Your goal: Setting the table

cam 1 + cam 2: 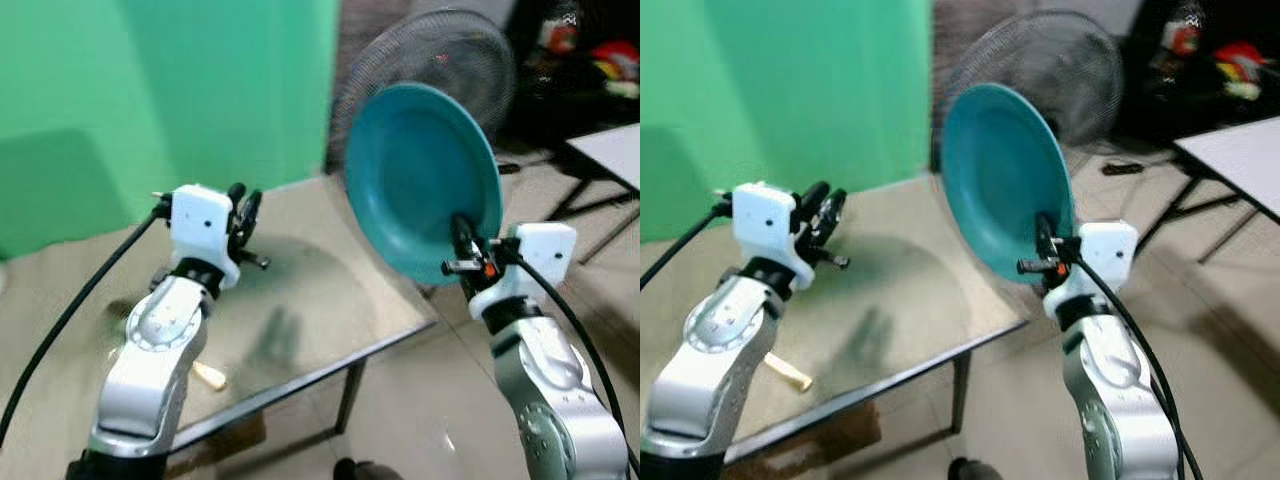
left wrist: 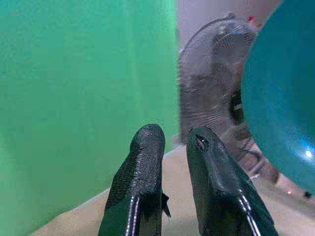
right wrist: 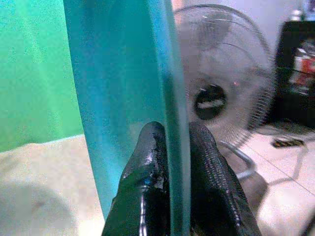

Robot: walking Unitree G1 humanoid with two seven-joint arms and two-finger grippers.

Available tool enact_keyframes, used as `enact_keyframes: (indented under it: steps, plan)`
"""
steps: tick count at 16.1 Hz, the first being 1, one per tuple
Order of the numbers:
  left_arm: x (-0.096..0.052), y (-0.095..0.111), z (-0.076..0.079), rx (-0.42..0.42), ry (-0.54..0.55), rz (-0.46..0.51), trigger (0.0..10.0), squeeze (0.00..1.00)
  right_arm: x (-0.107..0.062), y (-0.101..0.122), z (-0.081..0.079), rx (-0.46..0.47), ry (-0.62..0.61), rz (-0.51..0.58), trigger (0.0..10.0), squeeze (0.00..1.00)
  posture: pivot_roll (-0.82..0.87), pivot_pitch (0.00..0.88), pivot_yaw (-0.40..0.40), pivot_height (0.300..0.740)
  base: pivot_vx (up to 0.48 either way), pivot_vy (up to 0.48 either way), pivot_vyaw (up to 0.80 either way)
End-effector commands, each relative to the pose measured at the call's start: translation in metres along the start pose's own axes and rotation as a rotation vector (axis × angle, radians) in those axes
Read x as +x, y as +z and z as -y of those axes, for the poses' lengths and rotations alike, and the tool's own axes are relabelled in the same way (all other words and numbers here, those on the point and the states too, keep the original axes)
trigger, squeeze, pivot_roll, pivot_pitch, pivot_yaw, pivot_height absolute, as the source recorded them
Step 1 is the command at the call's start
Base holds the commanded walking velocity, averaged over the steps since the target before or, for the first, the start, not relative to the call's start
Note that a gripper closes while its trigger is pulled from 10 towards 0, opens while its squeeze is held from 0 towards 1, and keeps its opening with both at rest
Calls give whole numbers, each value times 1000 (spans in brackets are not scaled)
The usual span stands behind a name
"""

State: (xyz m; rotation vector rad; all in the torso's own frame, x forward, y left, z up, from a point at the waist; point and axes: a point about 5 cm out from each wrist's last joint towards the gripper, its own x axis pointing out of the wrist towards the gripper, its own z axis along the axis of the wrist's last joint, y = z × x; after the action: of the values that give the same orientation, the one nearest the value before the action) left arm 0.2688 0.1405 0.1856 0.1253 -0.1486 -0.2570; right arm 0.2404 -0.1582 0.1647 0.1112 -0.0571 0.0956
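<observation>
A large teal plate (image 1: 420, 170) stands on edge in the air over the table's right corner, its hollow side facing me. My right gripper (image 1: 462, 232) is shut on its lower rim; in the right wrist view the black fingers (image 3: 147, 162) pinch the plate's edge (image 3: 118, 64). My left gripper (image 1: 243, 195) is raised over the beige table (image 1: 330, 300), pointing up and away, with its fingers (image 2: 142, 167) close together and nothing between them. The plate's rim (image 2: 280, 98) also appears beside the left gripper's fingers.
A small pale wooden piece (image 1: 210, 375) lies on the table near my left arm. A standing fan (image 1: 440, 50) is behind the plate, a green backdrop (image 1: 150, 90) behind the table. A white table (image 1: 610, 150) stands at the far right, with tiled floor below.
</observation>
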Motion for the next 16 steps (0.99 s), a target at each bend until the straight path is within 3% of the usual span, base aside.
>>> enact_keyframes:
  steps: [1, 4, 5, 7, 11, 12, 13, 15, 16]
  plan:
    - [2, 1, 1, 9, -13, 2, 10000, 0, 0, 7, -2, 22, 14, 38, 10000, 0, 43, 0, 15, 740, 0, 0, -800]
    - [2, 2, -7, 35, 82, 15, 10000, 0, 2, 9, 0, -10, -42, 46, 10000, 0, 45, 0, 7, 740, 0, 0, -800]
    - [1, 1, -9, 23, 76, 11, 10000, 0, 5, 10, 4, -80, -112, 74, 10000, 0, 48, 0, 2, 740, 0, 0, -756]
    - [1, 1, -9, 25, 53, 9, 10000, 0, 6, 6, -2, -13, -24, 24, 10000, 0, 49, 0, -2, 740, 0, 0, -753]
    - [1, -1, -8, 23, 62, 9, 10000, 0, 9, 9, -3, 59, -27, 58, 10000, 0, 47, 0, -10, 740, 0, 0, -769]
    - [1, -2, -8, 21, 61, 8, 10000, 0, 9, 13, 0, -11, -98, 110, 10000, 0, 45, 0, -9, 740, 0, 0, -775]
    - [0, -4, -8, -2, 59, -3, 10000, 0, 9, 9, 2, -24, -102, 91, 10000, 0, 42, 0, -9, 740, 0, 0, -775]
    - [-1, -9, -7, -30, 50, -19, 10000, 0, 7, 5, 2, 27, -53, 49, 10000, 0, 32, 0, -3, 740, 0, 0, -778]
    - [-1, -10, -7, -16, 49, -20, 10000, 0, 7, 6, 3, 11, -53, 51, 10000, 0, 24, 0, -1, 740, 0, 0, -769]
